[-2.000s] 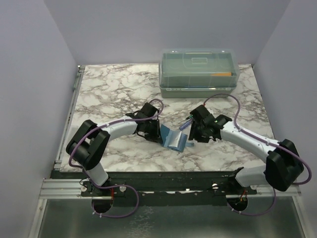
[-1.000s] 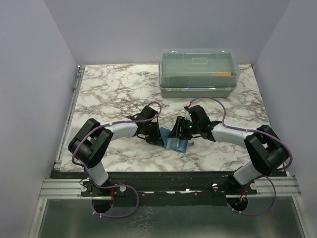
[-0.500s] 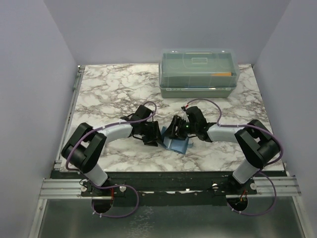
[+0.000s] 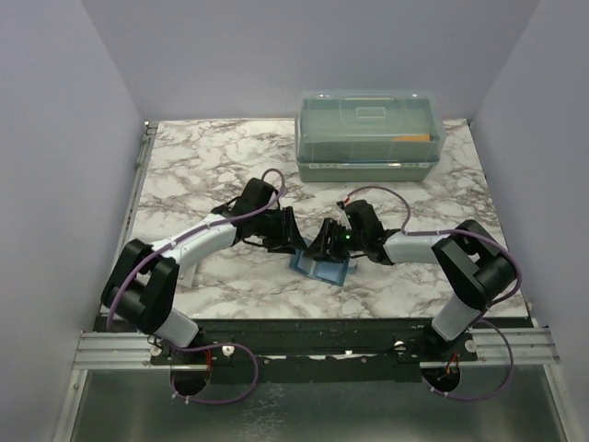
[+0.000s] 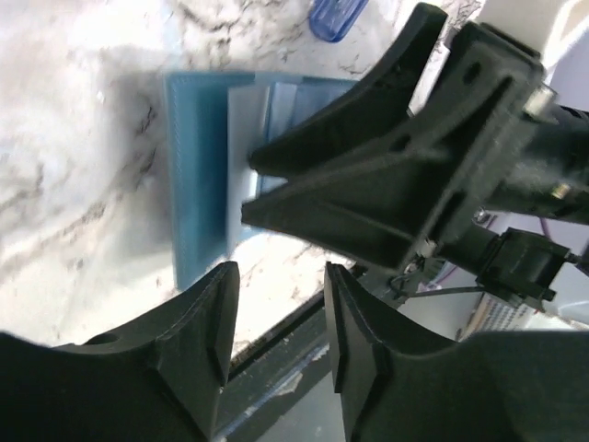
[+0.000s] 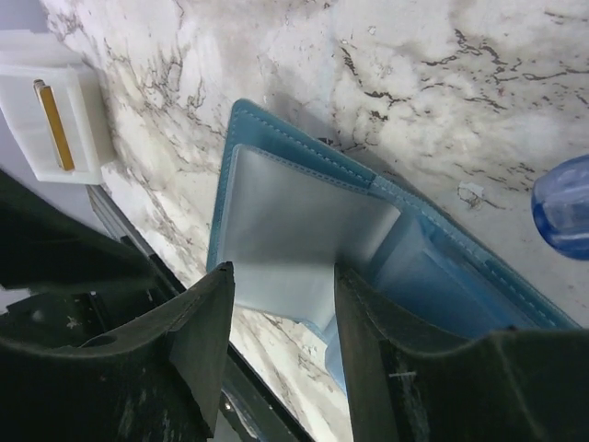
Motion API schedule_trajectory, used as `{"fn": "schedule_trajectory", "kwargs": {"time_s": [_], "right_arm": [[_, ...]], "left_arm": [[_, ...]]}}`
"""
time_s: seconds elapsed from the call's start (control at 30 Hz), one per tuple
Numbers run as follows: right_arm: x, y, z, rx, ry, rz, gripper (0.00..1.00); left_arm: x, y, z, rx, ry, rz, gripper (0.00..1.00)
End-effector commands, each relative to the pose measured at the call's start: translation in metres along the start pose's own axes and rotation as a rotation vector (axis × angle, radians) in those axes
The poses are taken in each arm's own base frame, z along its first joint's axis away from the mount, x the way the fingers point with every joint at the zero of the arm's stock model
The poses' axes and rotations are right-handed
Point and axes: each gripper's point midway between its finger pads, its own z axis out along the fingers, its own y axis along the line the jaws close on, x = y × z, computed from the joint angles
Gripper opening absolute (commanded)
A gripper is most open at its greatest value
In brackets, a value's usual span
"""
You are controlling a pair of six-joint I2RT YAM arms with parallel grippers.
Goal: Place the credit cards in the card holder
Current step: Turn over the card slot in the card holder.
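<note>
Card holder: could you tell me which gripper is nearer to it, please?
Right. The right gripper is directly over the open card holder, fingers straddling it; the left gripper is just beside its edge.

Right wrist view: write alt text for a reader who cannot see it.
An open teal card holder lies on a marble table, framed between the two dark fingers of the right end effector, which stand apart. A white tray holding a yellow-edged card sits at upper left.
</note>
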Motion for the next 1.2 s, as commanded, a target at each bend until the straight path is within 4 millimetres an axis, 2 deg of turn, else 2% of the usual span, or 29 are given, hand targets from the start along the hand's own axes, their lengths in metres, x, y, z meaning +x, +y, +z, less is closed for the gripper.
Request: {"fn": "schedule_trajectory", "kwargs": {"time_s": [0.0,0.07,0.13,0.2,0.3,0.43,0.57,0.77,1.0,1.17], "right_arm": [[-0.003,0.004,-0.013,0.035,-0.021,-0.010,0.52],[-0.002,0.001,-0.019,0.067,-0.023,-0.006,0.52],[0.000,-0.004,-0.025,0.101,-0.031,0.006,0.53],[0.002,-0.009,-0.035,0.134,-0.054,0.019,0.55],[0.005,-0.021,-0.054,0.212,-0.089,0.035,0.61],[0.012,-0.025,-0.068,0.233,-0.107,0.051,0.62],[0.017,-0.033,-0.069,0.245,-0.111,0.072,0.62],[0.016,-0.040,-0.064,0.266,-0.113,0.068,0.64],[0.017,-0.038,-0.053,0.233,-0.084,0.061,0.62],[0.011,-0.020,-0.050,0.162,-0.080,0.029,0.53]], "left_arm": [[0.006,-0.004,0.023,0.049,0.102,0.011,0.43],[0.008,0.002,0.033,0.038,0.123,-0.001,0.42],[0.012,0.015,0.043,0.002,0.145,-0.022,0.27],[0.018,0.033,0.051,-0.051,0.165,-0.055,0.19],[0.024,0.048,0.055,-0.095,0.170,-0.085,0.17],[0.027,0.055,0.055,-0.119,0.160,-0.080,0.17],[0.030,0.057,0.055,-0.121,0.167,-0.090,0.14],[0.033,0.060,0.055,-0.124,0.172,-0.095,0.13],[0.034,0.060,0.057,-0.117,0.172,-0.101,0.13],[0.036,0.061,0.058,-0.113,0.182,-0.107,0.13]]}}
